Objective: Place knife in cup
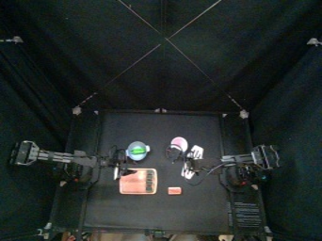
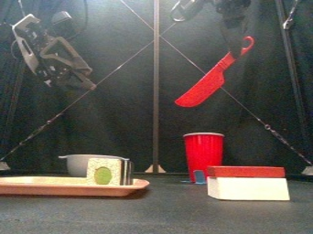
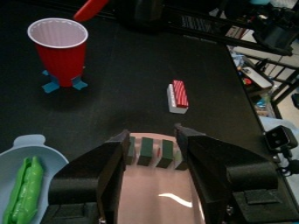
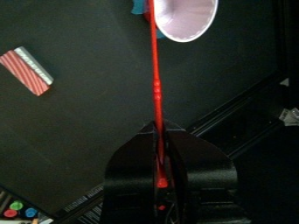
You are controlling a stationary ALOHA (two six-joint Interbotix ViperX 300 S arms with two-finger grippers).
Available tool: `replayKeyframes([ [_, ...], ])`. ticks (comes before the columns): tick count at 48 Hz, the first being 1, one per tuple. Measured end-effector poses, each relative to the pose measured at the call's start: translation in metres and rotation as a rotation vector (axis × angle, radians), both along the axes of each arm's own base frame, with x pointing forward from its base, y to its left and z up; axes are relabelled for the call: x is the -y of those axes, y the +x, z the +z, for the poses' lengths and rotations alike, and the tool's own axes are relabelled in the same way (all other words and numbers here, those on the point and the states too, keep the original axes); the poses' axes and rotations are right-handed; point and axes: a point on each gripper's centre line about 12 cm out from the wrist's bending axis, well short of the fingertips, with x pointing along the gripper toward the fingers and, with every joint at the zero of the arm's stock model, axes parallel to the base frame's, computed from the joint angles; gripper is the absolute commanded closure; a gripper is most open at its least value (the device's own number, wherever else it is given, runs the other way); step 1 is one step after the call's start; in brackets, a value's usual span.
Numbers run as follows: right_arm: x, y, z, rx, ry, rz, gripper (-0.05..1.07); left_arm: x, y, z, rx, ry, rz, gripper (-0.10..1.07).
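my right gripper (image 4: 156,144) is clamped on the handle of the red knife (image 2: 210,80), which hangs high in the air in the front view, tilted, blade end lower and pointing down toward the table. from my right wrist the blade runs straight out from between my jaws toward the cup (image 4: 184,17), whose white inside faces the camera. the knife tip lies near the cup's rim there, but i cannot tell whether it is over the opening.

the cup (image 2: 203,156) is red outside and stands upright on the table (image 2: 159,212), between a pink tray (image 2: 68,186) with a blue-grey bowl holding a green pea pod beside it and a small red-and-white box (image 2: 248,182).

my left gripper (image 3: 152,157) is held up off the table on the left side, jaws spread wide apart with nothing between them, above the tray and bowl.
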Motion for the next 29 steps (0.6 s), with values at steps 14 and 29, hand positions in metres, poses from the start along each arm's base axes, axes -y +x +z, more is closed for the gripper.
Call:
replayKeyframes([
  [14, 0.050, -0.020, -0.026, -0.138, 0.009, -0.025, 0.60, 0.000, -0.002, -0.003, -0.008, 0.001, 0.000, 0.14],
  [29, 0.066, -0.033, -0.039, -0.132, 0.030, -0.023, 0.59, -0.002, -0.003, -0.005, -0.012, -0.001, 0.009, 0.14],
])
